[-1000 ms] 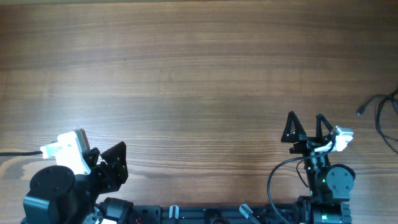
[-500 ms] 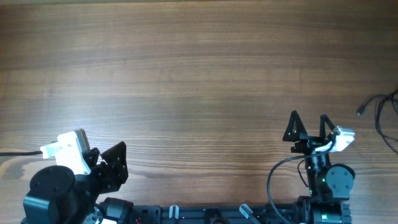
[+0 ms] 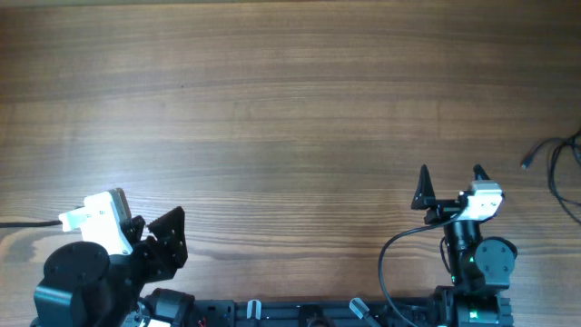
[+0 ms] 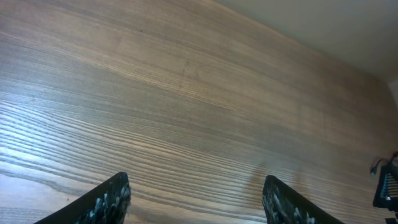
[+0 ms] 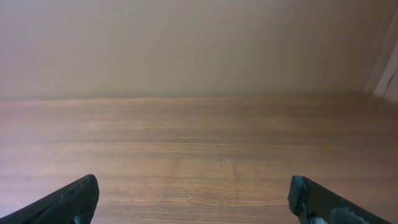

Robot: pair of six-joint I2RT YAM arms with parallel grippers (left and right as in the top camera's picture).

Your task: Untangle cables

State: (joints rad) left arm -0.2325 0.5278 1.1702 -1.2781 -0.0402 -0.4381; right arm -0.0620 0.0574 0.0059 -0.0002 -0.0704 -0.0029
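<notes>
Black cables [image 3: 561, 168] lie at the far right edge of the wooden table [image 3: 290, 109], partly cut off by the frame; a plug end shows at their left. A small dark piece of them shows at the right edge of the left wrist view [image 4: 385, 183]. My left gripper [image 3: 168, 238] is open and empty at the near left, far from the cables. My right gripper [image 3: 450, 184] is open and empty at the near right, well left of the cables. Both wrist views show only bare wood between the fingers [image 4: 196, 196] [image 5: 193, 202].
A thin black cable end [image 3: 18, 222] enters at the left edge near the left arm. The robot's own black lead [image 3: 395, 259] loops beside the right arm's base. A pale wall stands beyond the table's far edge [image 5: 199, 43].
The right wrist has turned slightly, so its fingers and white camera sit a little differently. The left arm and the cables have not moved.
</notes>
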